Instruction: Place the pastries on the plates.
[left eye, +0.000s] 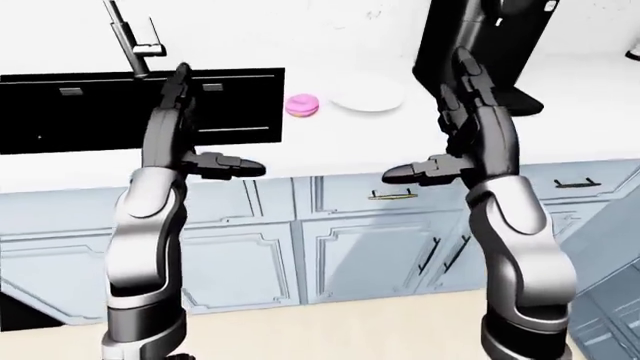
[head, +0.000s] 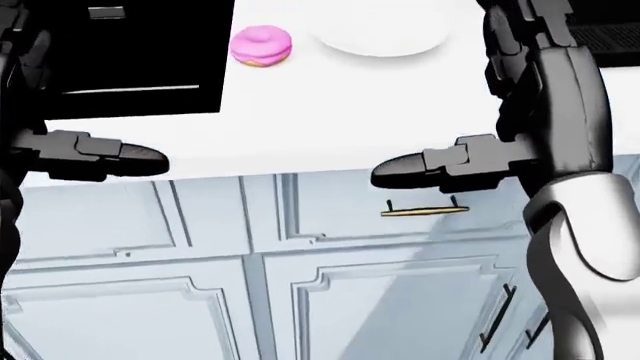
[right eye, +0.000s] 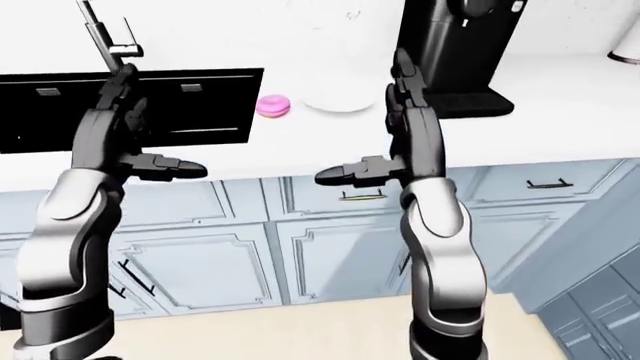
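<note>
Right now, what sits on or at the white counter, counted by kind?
Pink pastries: 1, the pink donut
White plates: 1, the plate
Black coffee machines: 1, the coffee machine
Black sinks: 1, the sink
Faucets: 1, the faucet
Total: 5
</note>
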